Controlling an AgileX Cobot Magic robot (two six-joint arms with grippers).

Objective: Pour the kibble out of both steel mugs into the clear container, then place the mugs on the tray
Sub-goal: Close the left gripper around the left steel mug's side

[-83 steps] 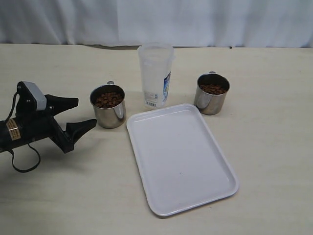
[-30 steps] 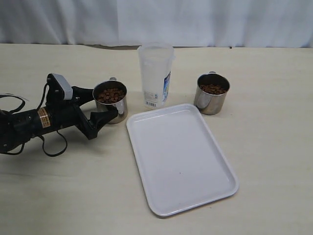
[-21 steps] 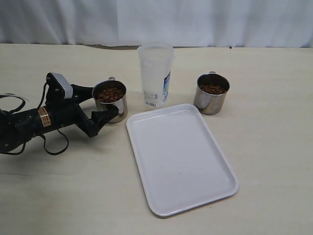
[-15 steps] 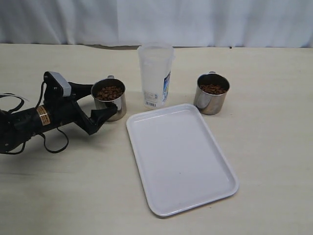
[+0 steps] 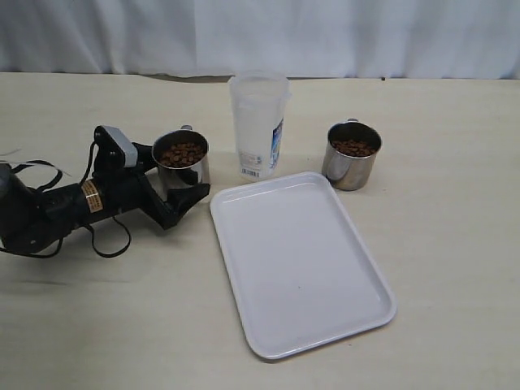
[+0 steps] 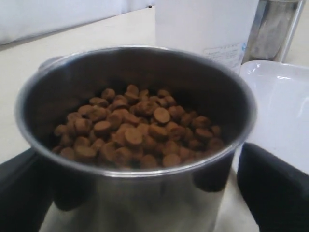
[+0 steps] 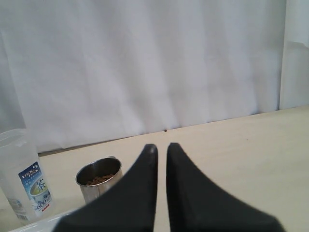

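Up close, the mug (image 6: pixel 140 193) is polished steel, mirror-bright, and its wall throws back dark reflections of the matt black plastic fingers (image 6: pixel 273 188) of the left pincer (image 5: pixel 179 173), while the kibble (image 6: pixel 135 128) inside looks dry, dull and brown. The other mug (image 5: pixel 352 156) gleams just the same, the container (image 5: pixel 258 114) is cloudy see-through plastic with a glossy printed label (image 5: pixel 277 145), and the tray (image 5: pixel 301 268) is smooth white plastic with a soft sheen. Underneath it all is a pale, matt tabletop (image 5: pixel 439 244) with a faint grain, and a white cloth curtain (image 5: pixel 325 36) hangs in soft folds behind.

Robot lab, white curtain backdrop (image 5: pixel 325 32), beige tabletop (image 5: pixel 455 268)
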